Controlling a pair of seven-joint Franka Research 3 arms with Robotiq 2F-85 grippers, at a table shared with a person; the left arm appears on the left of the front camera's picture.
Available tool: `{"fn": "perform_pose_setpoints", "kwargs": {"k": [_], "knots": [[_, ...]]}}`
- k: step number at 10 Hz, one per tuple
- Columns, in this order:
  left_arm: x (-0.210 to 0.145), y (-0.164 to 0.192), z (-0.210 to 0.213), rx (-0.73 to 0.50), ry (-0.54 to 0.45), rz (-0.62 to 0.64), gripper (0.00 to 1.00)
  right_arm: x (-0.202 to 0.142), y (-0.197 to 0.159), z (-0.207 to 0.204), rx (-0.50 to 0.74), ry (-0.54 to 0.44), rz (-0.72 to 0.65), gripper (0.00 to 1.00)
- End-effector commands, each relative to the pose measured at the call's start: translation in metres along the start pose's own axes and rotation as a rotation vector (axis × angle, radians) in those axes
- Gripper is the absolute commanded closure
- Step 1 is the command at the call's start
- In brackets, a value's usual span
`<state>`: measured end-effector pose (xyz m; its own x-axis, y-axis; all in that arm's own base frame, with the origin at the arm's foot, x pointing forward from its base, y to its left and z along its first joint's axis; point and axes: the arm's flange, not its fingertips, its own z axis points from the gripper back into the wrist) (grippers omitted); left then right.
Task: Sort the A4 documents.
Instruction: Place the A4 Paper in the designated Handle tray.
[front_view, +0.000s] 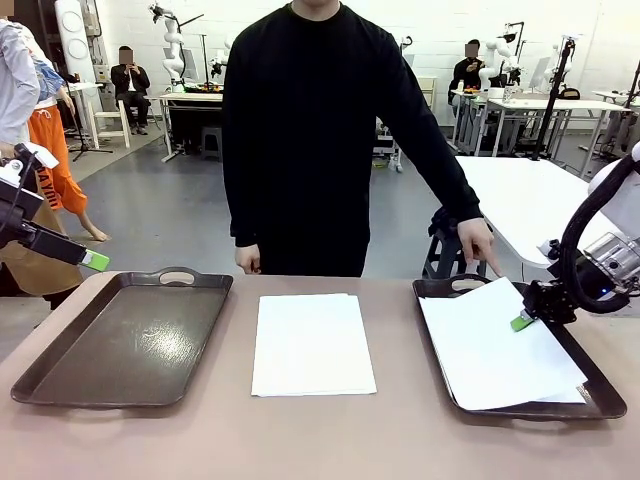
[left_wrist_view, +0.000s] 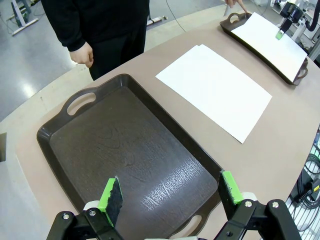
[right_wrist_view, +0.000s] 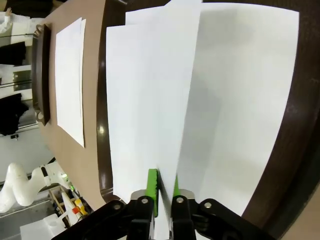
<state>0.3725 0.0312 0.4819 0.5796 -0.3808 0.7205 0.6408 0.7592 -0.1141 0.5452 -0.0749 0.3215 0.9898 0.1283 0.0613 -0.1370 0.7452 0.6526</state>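
A4 documents (front_view: 490, 355) at three o'clock may skew if the right gripper (front_view: 521, 322), nearly closed astride one edge, grip unclear, drags it.

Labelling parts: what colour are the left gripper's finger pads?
Green pads, clearest in the left wrist view.

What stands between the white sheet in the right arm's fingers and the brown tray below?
Nothing visible. The white A4 paper sheet, pinched in the right fingers, lies over the dark brown handled tray, atop other white sheets; the person's pointing hand is at its far rim.
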Motion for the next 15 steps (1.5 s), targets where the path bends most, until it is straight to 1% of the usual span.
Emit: {"fn": "perform_pose_setpoints", "kwargs": {"k": [1, 2, 3, 4, 5, 6, 7, 8, 10, 12, 15], "knots": [[-0.002, 0.003, -0.002, -0.014, -0.011, -0.012, 0.00, -0.005, 0.004, 0.001, -0.053, -0.015, -0.026, 0.62], [-0.002, 0.003, -0.002, -0.014, -0.011, -0.012, 0.00, -0.006, 0.004, 0.003, -0.074, -0.031, -0.037, 0.56], [-0.002, 0.003, -0.002, -0.014, -0.011, -0.012, 0.00, -0.008, 0.004, 0.006, -0.096, -0.048, -0.045, 0.42], [-0.002, 0.003, -0.002, -0.014, -0.011, -0.012, 0.00, -0.010, 0.006, 0.008, -0.135, -0.061, -0.049, 0.37], [-0.002, 0.003, -0.002, -0.014, -0.011, -0.012, 0.00, -0.012, 0.010, 0.014, -0.181, -0.080, -0.046, 0.23], [-0.002, 0.003, -0.002, -0.014, -0.011, -0.012, 0.00, -0.013, 0.013, 0.016, -0.215, -0.079, -0.055, 0.18], [-0.002, 0.003, -0.002, -0.014, -0.011, -0.012, 0.00, -0.013, 0.015, 0.016, -0.251, -0.075, -0.068, 0.03], [-0.002, 0.003, -0.002, -0.014, -0.011, -0.012, 0.00, -0.014, 0.019, 0.016, -0.284, -0.072, -0.071, 0.00], [-0.002, 0.003, -0.002, -0.014, -0.011, -0.012, 0.00, -0.017, 0.037, 0.009, -0.387, -0.059, -0.067, 0.00], [-0.002, 0.003, -0.002, -0.014, -0.011, -0.012, 0.00, -0.018, 0.053, 0.001, -0.444, -0.065, -0.042, 0.00], [-0.002, 0.003, -0.002, -0.014, -0.011, -0.012, 0.00, -0.018, 0.063, 0.000, -0.569, -0.073, -0.070, 0.00]]}}
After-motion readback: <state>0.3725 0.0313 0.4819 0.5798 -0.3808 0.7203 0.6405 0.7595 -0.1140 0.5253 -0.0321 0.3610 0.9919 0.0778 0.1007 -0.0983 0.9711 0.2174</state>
